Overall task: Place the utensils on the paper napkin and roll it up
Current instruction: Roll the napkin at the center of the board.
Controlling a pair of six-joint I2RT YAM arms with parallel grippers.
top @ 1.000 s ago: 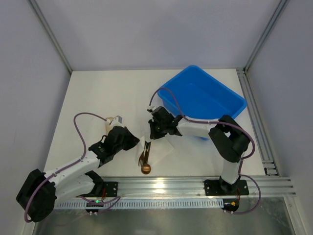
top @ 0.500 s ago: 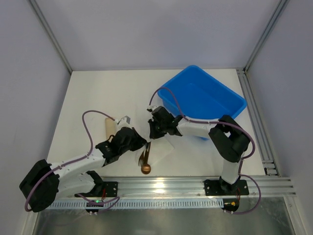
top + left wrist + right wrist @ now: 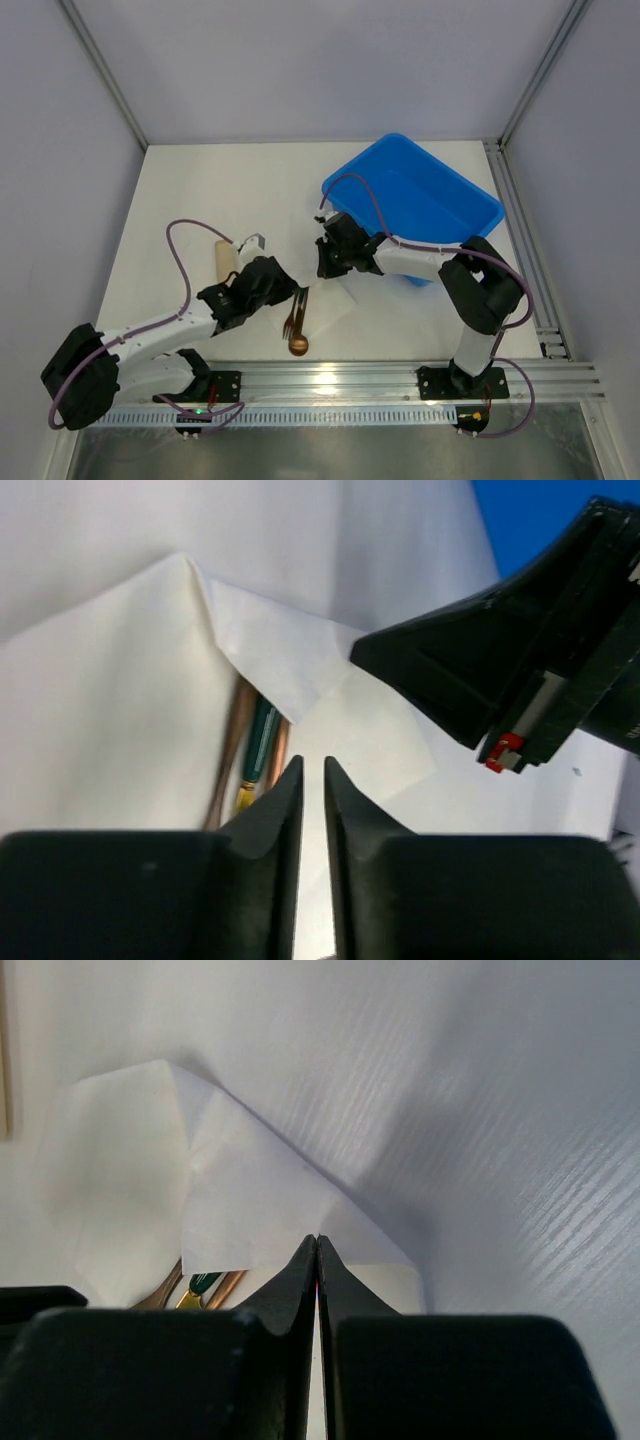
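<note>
The white paper napkin (image 3: 330, 300) lies near the front edge with one corner folded over. The gold-bronze utensils (image 3: 297, 322) lie on its left part. Their handles (image 3: 250, 748) slip under the folded flap (image 3: 250, 1210), and the spoon bowl (image 3: 298, 345) sticks out at the near end. My left gripper (image 3: 291, 291) hovers low over the napkin beside the handles. Its fingertips (image 3: 312, 765) stand a narrow slit apart with nothing between them. My right gripper (image 3: 326, 265) is shut, and its fingertips (image 3: 317, 1240) rest against the flap. It also shows as a black gripper (image 3: 520, 670) in the left wrist view.
A blue bin (image 3: 415, 200) stands at the back right, just behind the right arm. A tan cylinder (image 3: 222, 262) lies on the table left of the left arm's wrist. An aluminium rail (image 3: 400, 375) runs along the front edge.
My left gripper has moved a little right at the napkin's left edge, and its jaws have parted slightly. My right gripper has shifted a little to the right.
</note>
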